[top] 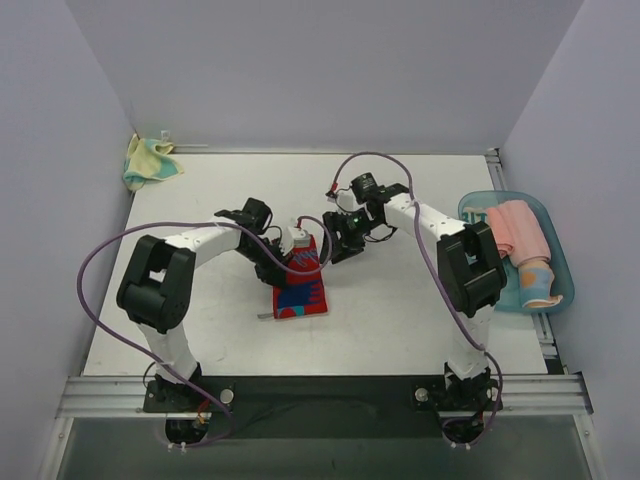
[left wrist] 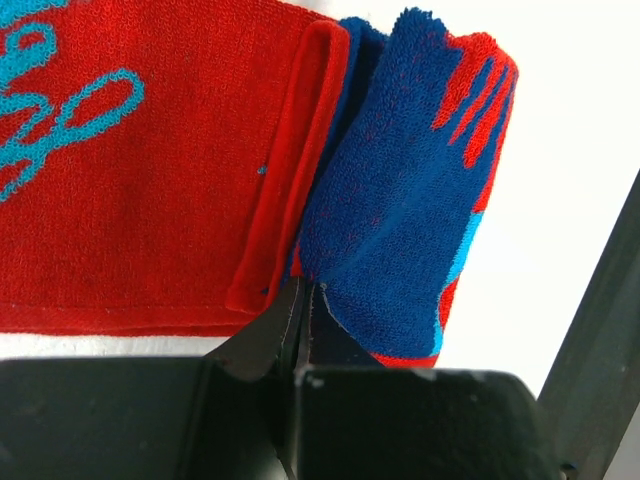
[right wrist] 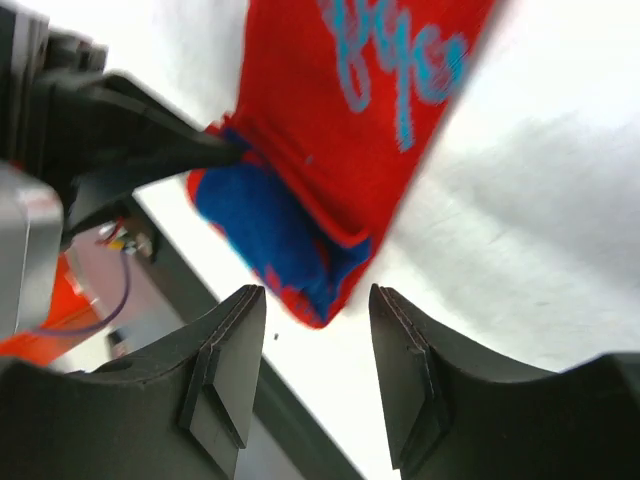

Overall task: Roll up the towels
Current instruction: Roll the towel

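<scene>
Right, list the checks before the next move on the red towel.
1. Left hand shut on red towel at its rolled end: ok.
2. Right hand open, gripping nothing: ok.
3. Roll started, blue side out: ok.
4. Unrolled part lies flat: ok.
5. Roll tight throughout: cannot tell.
6. Yellow towel rolled: not ok, bunched in the far left corner.

Walls [top: 320, 70]: plain pale lavender-grey panels at back, left and right.
Table [top: 400, 320]: white matte top, spanning wall to wall.
Aluminium rail [top: 320, 395]: across the near table edge.
Floor [top: 320, 450]: dark, glossy, below the rail.
Light: even, diffuse, faint shadows.
</scene>
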### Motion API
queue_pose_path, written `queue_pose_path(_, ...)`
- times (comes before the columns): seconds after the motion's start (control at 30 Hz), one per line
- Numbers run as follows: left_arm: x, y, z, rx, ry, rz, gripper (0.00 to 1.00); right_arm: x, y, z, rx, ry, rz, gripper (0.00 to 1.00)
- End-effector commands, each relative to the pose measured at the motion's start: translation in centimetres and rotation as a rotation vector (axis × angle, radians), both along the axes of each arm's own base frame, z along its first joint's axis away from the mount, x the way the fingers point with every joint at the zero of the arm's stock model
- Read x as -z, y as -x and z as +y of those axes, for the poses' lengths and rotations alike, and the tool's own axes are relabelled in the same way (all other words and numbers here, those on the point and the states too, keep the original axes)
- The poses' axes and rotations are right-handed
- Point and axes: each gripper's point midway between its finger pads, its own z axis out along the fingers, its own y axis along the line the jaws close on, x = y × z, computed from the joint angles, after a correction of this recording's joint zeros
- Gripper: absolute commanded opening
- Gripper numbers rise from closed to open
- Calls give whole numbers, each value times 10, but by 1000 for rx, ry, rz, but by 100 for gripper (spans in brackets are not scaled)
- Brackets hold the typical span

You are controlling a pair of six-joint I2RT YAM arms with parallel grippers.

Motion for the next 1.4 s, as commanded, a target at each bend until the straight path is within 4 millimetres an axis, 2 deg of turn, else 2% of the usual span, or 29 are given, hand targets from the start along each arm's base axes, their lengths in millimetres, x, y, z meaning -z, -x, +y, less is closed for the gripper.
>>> queue_pose_path(0.0,-9,-17,-11,-10,50,-32,0,-17,45,13,-63,-94,131,46)
queue_pose_path(0.17,0,-19,-10,-21,42,-11,0,3,65,23,-80,-103,201,44)
queue_pose_path(0.27,4,-19,-9,-23,37,-3,0,18,68,26,-77,-85,223,43)
queue_pose_path(0.4,6,-21,-6,-34,36,3,0,57,68,21,-38,15,279,36)
queue_pose_path(0.5,8,-18,-2,-33,39,3,10,75,72,18,-19,78,316,28)
queue_pose_path(0.6,5,-12,4,-15,49,-20,21,80,75,16,-19,119,317,23)
queue_pose_path(0.63,-6,-13,4,-6,65,-63,27,80,78,17,-26,131,313,22)
queue_pose_path(0.7,-12,-6,8,-1,71,-94,33,83,80,16,-24,150,310,21)
queue_pose_path(0.73,-30,-8,7,-2,95,-167,41,84,80,16,-27,160,304,21)
queue_pose_path(0.77,-36,-6,9,0,98,-196,46,85,80,15,-26,169,302,20)
queue_pose_path(0.8,-53,-5,10,2,106,-264,50,85,80,13,-25,176,298,20)
queue_pose_path(0.9,-61,7,14,30,65,-355,56,84,79,13,-17,184,294,18)
queue_pose_path(0.93,-71,7,17,40,35,-435,57,84,80,12,-17,191,293,17)
queue_pose_path(0.97,-67,13,18,52,10,-456,60,83,79,12,-11,191,293,16)
queue_pose_path(1.0,-73,23,7,105,12,-508,62,82,79,13,-10,190,292,14)
queue_pose_path(1.07,-64,35,5,150,-44,-539,63,80,78,14,-2,192,291,13)
queue_pose_path(1.1,-62,50,-8,206,-46,-548,63,80,77,14,0,191,291,13)
queue_pose_path(1.17,-54,54,-11,227,-111,-585,63,79,78,14,0,189,291,13)
queue_pose_path(1.23,-46,59,-22,269,-142,-611,63,80,78,13,2,194,293,14)
queue_pose_path(1.37,-29,52,-28,286,-222,-669,63,79,78,16,-3,190,292,14)
